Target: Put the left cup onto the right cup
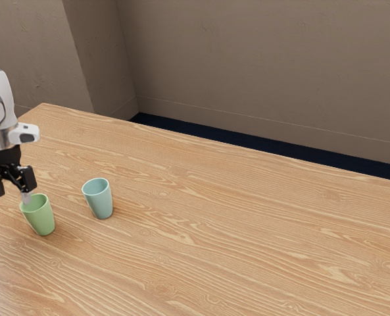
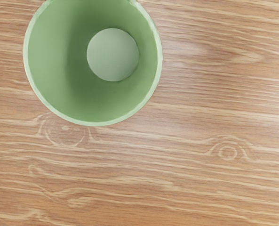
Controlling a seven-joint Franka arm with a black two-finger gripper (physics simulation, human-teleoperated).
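1 green cup [image 1: 38,216], 1 teal cup [image 1: 98,199]

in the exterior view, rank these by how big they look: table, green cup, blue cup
1. table
2. green cup and blue cup: they look alike, and the green one seems nearer the camera, so no ranking.

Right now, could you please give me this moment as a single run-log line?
phase: reach | jaws: open, over green cup rim | teal cup: upright beside it, not touching | stacked: no
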